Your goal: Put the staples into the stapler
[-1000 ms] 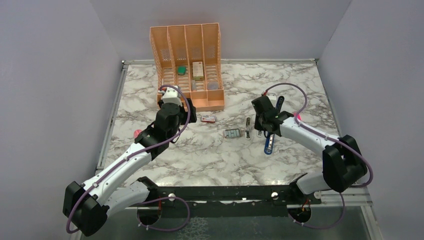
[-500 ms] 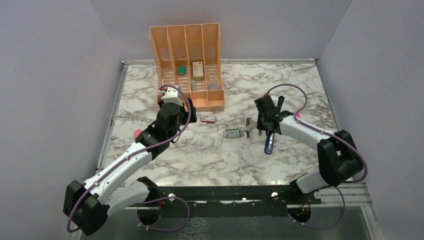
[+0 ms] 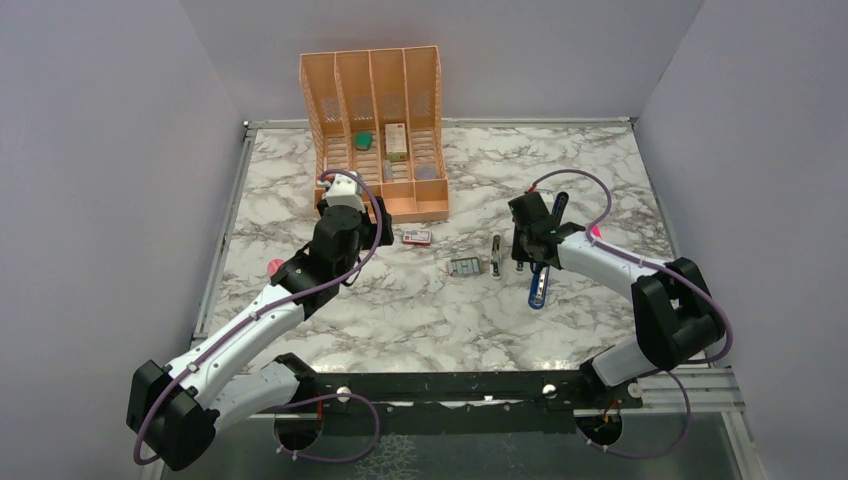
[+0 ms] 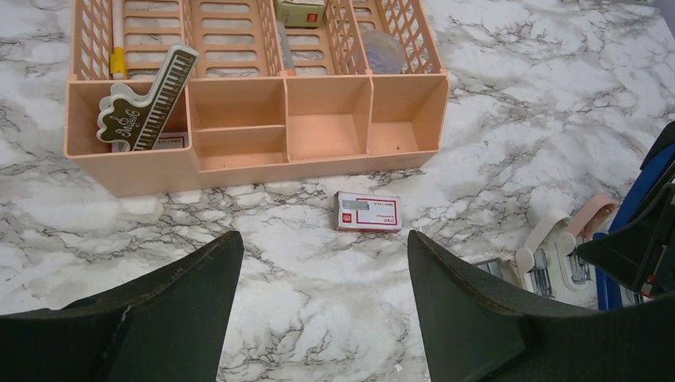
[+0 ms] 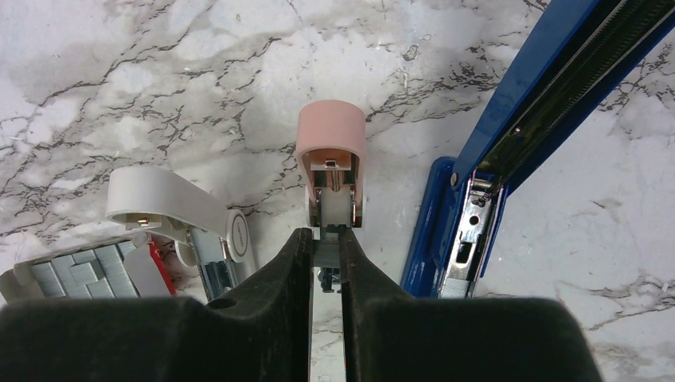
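The right gripper's fingers are matt black plastic. Just ahead, a pink mini stapler, smooth plastic over bare metal. To the gripper's right, the blue stapler, glossy paint, bright metal channel.

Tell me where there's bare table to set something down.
Bare marble lies in front of the staple tray and blue stapler, toward the near edge, and behind the stapler, right of the orange organizer. Crowded: tray, white item, pink item, right end effector and stapler sit packed together.

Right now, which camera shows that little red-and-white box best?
Left wrist: the red-and-white box lies centred, unobstructed, its label visible. Top external shows it as a tiny speck; right wrist doesn't show it.
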Controlling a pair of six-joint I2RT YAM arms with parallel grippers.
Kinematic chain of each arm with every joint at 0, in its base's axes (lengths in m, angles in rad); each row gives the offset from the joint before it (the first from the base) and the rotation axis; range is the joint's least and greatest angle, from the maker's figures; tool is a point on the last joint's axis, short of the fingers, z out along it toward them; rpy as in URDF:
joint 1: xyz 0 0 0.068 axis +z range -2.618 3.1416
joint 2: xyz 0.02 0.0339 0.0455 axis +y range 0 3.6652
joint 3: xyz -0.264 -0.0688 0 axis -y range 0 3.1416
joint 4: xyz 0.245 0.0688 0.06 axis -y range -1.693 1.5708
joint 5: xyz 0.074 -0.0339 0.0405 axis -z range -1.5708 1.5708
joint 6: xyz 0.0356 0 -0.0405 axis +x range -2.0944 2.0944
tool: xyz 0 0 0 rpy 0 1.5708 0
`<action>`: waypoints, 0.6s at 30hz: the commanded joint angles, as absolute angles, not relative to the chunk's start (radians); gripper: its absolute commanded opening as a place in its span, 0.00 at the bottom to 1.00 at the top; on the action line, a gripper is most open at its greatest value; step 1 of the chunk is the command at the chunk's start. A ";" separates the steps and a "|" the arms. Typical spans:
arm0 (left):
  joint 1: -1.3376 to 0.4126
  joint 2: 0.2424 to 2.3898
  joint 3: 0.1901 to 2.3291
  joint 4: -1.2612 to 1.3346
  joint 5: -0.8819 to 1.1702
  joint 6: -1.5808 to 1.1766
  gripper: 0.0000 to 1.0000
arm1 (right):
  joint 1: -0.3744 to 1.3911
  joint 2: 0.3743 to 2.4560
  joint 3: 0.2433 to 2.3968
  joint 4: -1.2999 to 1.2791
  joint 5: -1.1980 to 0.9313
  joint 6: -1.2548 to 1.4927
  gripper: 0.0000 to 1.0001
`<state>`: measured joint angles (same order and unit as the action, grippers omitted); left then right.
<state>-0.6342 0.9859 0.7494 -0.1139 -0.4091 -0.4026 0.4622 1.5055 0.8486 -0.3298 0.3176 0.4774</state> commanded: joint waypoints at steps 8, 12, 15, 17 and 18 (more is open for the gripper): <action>-0.630 0.991 0.751 -0.109 -0.430 -0.400 0.77 | 0.451 1.508 0.838 -0.312 0.321 0.465 0.17; -0.630 0.991 0.750 -0.109 -0.430 -0.400 0.77 | 0.449 1.509 0.836 -0.311 0.319 0.462 0.17; -0.630 0.992 0.750 -0.109 -0.431 -0.400 0.77 | 0.448 1.511 0.831 -0.309 0.320 0.462 0.17; -0.630 0.992 0.750 -0.110 -0.431 -0.400 0.77 | 0.447 1.511 0.830 -0.309 0.320 0.462 0.17; -0.630 0.992 0.750 -0.110 -0.431 -0.400 0.77 | 0.445 1.510 0.828 -0.308 0.321 0.461 0.17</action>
